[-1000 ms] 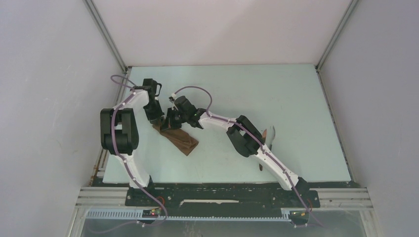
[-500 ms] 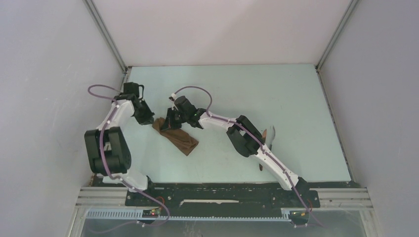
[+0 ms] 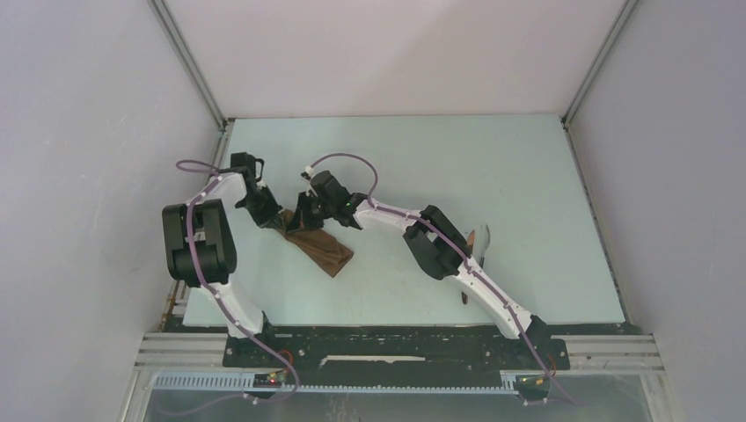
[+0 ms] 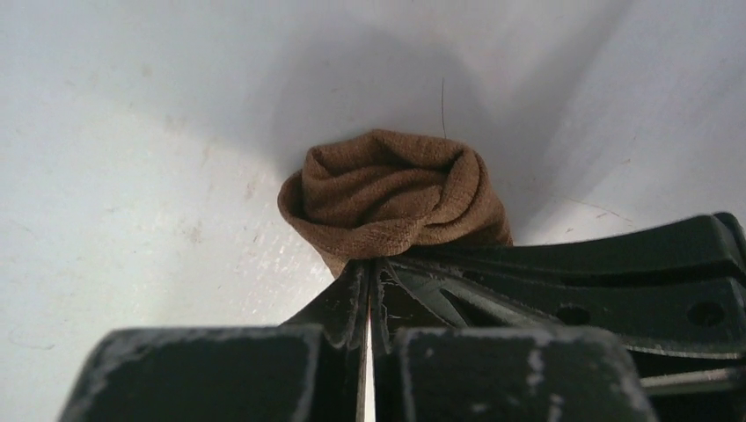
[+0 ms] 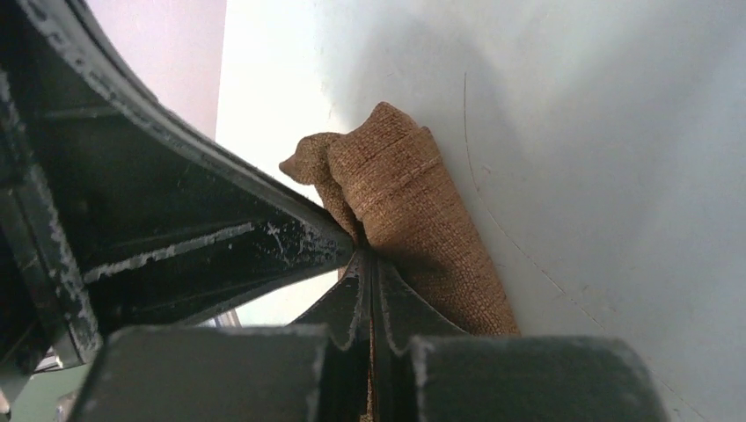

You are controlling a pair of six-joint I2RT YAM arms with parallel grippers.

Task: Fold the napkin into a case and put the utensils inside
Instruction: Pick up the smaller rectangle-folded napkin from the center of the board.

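Observation:
The brown napkin [image 3: 327, 251] lies folded into a narrow strip left of the table's middle, running diagonally. Its far-left end is bunched into a rolled opening [image 4: 387, 189]. My left gripper [image 3: 274, 218] is shut, its tips [image 4: 368, 264] pinching the lower edge of that end. My right gripper [image 3: 303, 220] is shut beside it on the same end, with cloth [image 5: 413, 202] caught between its tips [image 5: 365, 259]. The utensils lie at the right, partly under my right arm: a wooden-handled knife [image 3: 479, 237] and a dark tip [image 3: 464, 298].
The white side wall and its rail [image 3: 198, 97] stand close to my left arm. My right arm's forearm [image 3: 435, 242] stretches across the table's middle. The two grippers' fingers nearly touch each other at the napkin's end.
My left arm swung out to the left, then came back to the napkin's end, where its jaws closed. The right arm and the napkin stayed put.

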